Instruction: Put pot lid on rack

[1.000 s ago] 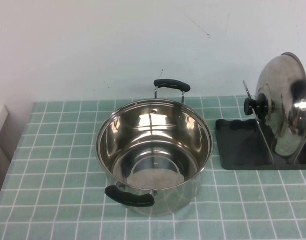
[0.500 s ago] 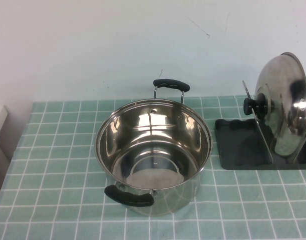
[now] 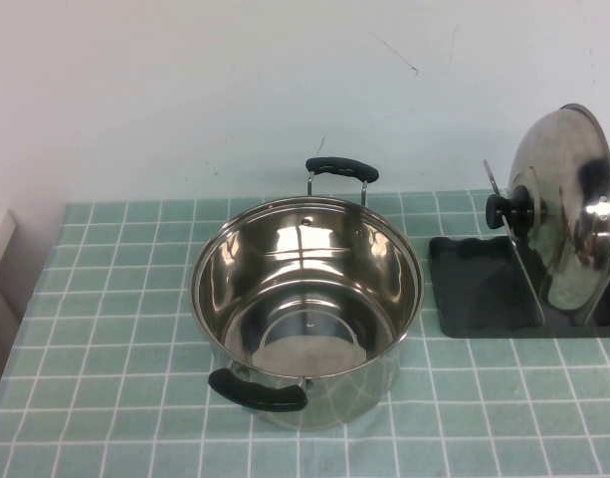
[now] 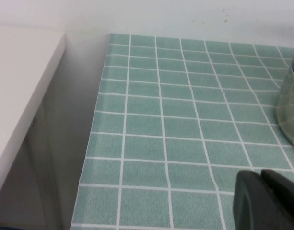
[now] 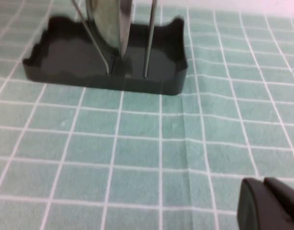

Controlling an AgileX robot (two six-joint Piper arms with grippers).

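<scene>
The shiny steel pot lid with its black knob stands on edge between the wire loops of the dark grey rack at the table's right. Its lower edge also shows in the right wrist view, inside the rack. My right gripper is shut and empty, low over the cloth in front of the rack. My left gripper is shut and empty near the table's left edge. Neither gripper shows in the high view.
A deep steel pot with two black handles stands open in the middle of the green checked tablecloth. Its side shows in the left wrist view. A white surface lies beyond the table's left edge.
</scene>
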